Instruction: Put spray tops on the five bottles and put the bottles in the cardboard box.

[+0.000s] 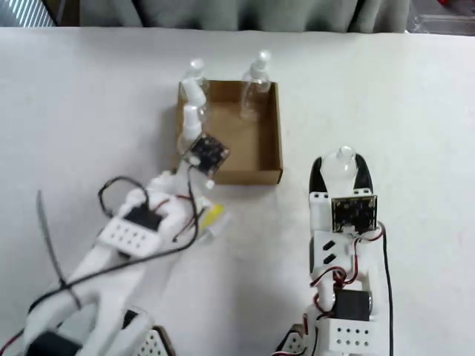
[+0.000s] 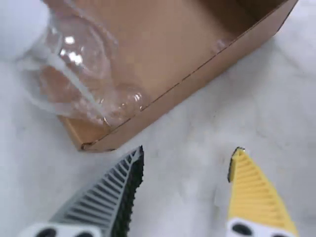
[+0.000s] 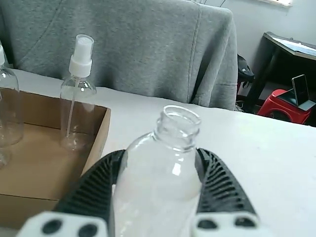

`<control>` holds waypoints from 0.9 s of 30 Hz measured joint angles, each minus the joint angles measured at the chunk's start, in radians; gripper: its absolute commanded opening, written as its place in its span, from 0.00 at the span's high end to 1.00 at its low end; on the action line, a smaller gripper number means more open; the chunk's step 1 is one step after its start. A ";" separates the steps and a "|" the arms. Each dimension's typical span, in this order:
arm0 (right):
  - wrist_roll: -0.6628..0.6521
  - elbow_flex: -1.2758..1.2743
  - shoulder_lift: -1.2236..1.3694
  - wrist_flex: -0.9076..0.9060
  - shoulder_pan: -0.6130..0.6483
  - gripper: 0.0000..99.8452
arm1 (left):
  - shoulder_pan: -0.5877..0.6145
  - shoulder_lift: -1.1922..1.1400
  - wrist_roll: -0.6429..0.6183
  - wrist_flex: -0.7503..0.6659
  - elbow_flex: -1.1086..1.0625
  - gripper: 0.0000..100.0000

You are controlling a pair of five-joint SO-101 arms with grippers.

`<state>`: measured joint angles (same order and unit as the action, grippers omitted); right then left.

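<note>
One white table (image 1: pixel 74 96) I see, grey cloth (image 3: pixel 148 44) behind. At centre right my right gripper (image 3: pixel 160 154) pinches an uncapped bottle (image 3: pixel 163 177) — left gripper (image 2: pixel 189 149), spread, by the cardboard box (image 1: pixel 245 176), lower left corner.

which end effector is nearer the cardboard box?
Left. The left end effector is open at a near corner of the cardboard box; the right end effector is farther off to its side, gripping an uncapped bottle.
</note>
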<state>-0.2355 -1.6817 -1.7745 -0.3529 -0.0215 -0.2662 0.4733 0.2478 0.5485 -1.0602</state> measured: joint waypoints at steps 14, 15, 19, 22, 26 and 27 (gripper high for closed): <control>0.000 0.000 0.000 0.000 0.000 0.98 | 0.000 -0.606 -0.003 0.301 0.520 0.72; 0.000 0.000 0.000 0.000 0.000 0.98 | 0.000 -0.620 -0.003 0.315 0.537 0.71; 0.000 0.000 0.000 0.000 0.000 0.98 | 0.002 -0.667 -0.005 0.359 0.595 0.71; 0.000 0.000 0.000 0.000 0.000 0.98 | 0.003 -0.697 0.015 0.400 0.638 0.72; 0.000 0.000 0.000 0.000 0.000 0.98 | 0.003 -0.706 0.074 0.463 0.681 0.72; 0.000 0.000 0.000 0.000 0.000 0.98 | 0.003 -0.706 0.077 0.479 0.694 0.72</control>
<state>-0.2355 -1.6817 -1.7745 -0.3529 -0.0215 -0.2631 -0.2325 0.3245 1.0273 -0.3667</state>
